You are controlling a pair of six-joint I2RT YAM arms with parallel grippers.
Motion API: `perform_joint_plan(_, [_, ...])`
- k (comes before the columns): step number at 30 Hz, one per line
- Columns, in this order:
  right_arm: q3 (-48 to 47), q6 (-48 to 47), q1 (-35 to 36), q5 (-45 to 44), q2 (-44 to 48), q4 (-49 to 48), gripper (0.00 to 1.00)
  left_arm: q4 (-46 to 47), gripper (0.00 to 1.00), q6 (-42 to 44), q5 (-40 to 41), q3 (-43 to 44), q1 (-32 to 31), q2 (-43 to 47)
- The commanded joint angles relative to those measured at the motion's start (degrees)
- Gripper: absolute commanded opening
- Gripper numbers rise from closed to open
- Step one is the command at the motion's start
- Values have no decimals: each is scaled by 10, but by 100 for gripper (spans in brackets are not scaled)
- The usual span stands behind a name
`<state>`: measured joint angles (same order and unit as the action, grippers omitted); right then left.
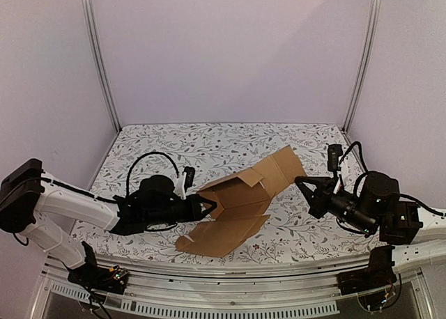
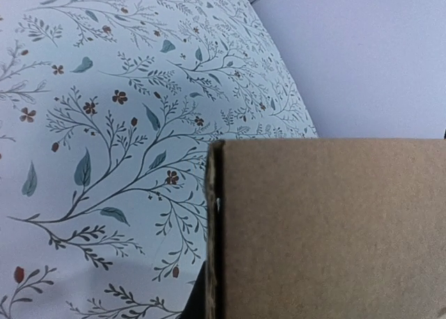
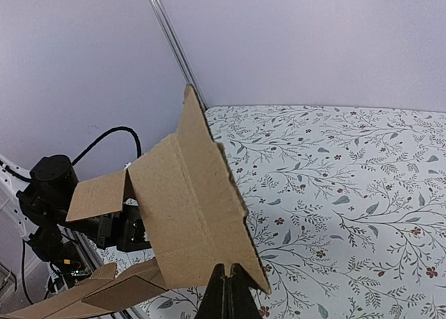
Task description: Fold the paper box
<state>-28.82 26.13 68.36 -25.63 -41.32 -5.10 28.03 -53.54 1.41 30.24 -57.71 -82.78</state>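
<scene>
**Item:** paper box [image 1: 240, 207], brown card, part-folded. Sits low centre of overhead view, held up above floral table cover [image 1: 209, 141]. Near sheet hangs in the air at lower centre, mid panels raised, long flap runs up-right.

**R gripper** [image 1: 301, 184]: right of centre. Jaws pinched shut on the flap's end. Wrist view shows fingers [image 3: 214, 301] together at bottom edge w/ card standing above them.

**L gripper** [image 1: 208, 207]: left of centre, tips at the box's left corner. Its wrist view shows card at lower right; jaws are almost shut on it.

**Step (my reading):** bring flap over the body.

**Advice:**
- L side anchors the corner.
- R swings the flap in an arc about its crease.
- No outward pull, else the sheet drags or the card kinks off-crease.
</scene>
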Motion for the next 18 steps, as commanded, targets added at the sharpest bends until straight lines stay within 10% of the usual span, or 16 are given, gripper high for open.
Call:
perform_joint_plan(1, [9,7,4,-15,-5,17,0,75,0,7,-45,-9,3,-10])
perform_joint_plan(18, [-24,-15,4,71,-4,71,0,61,0,-24,-45,17,16,-30])
